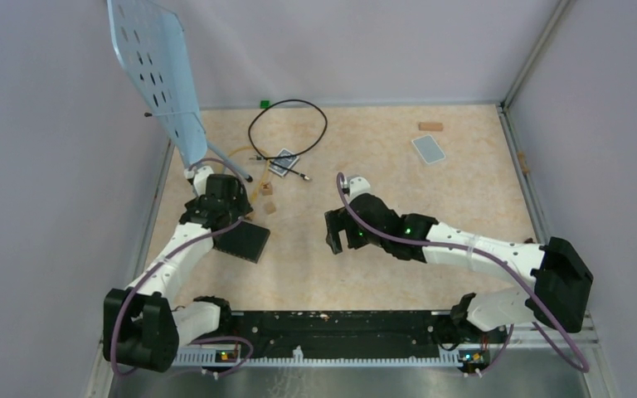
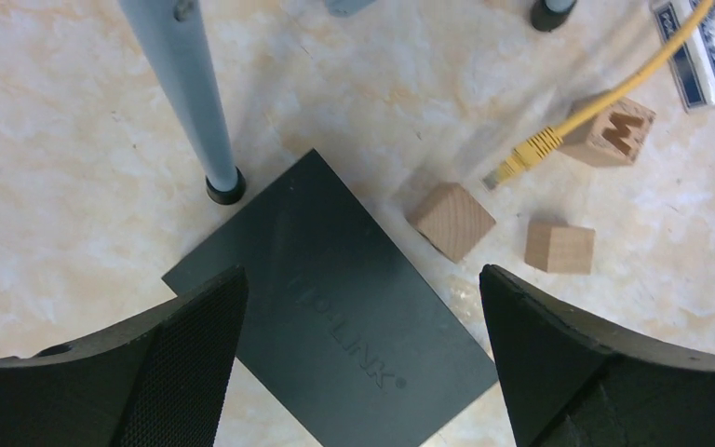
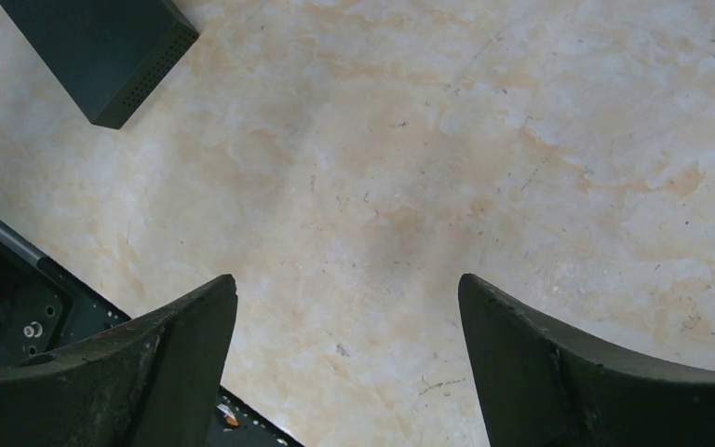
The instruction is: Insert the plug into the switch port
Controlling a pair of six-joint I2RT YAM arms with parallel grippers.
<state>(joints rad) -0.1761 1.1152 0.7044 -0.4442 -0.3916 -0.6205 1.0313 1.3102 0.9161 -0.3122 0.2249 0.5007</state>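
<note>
The flat matte-black switch box point(image 1: 245, 242) lies on the table; in the left wrist view point(image 2: 335, 307) its top with a raised logo shows. Its ports show small along its near edge in the top external view. The right wrist view shows one corner and a vented edge of the box point(image 3: 102, 47). The yellow cable's plug point(image 2: 521, 160) lies loose on the table beyond the box, with the cable point(image 1: 247, 157) running back from it. My left gripper point(image 1: 234, 222) point(image 2: 363, 279) is open and empty, just above the box. My right gripper point(image 1: 336, 236) point(image 3: 346, 279) is open and empty over bare table, to the right of the box.
Three wooden blocks point(image 2: 451, 221) point(image 2: 559, 247) point(image 2: 619, 130) lie by the plug. A grey leg point(image 2: 182, 84) of the blue perforated panel point(image 1: 153, 58) stands at the box's far corner. A dark playing card point(image 1: 283, 162), a black cable loop point(image 1: 286, 124) and a pale grey-blue card point(image 1: 429, 149) lie farther back.
</note>
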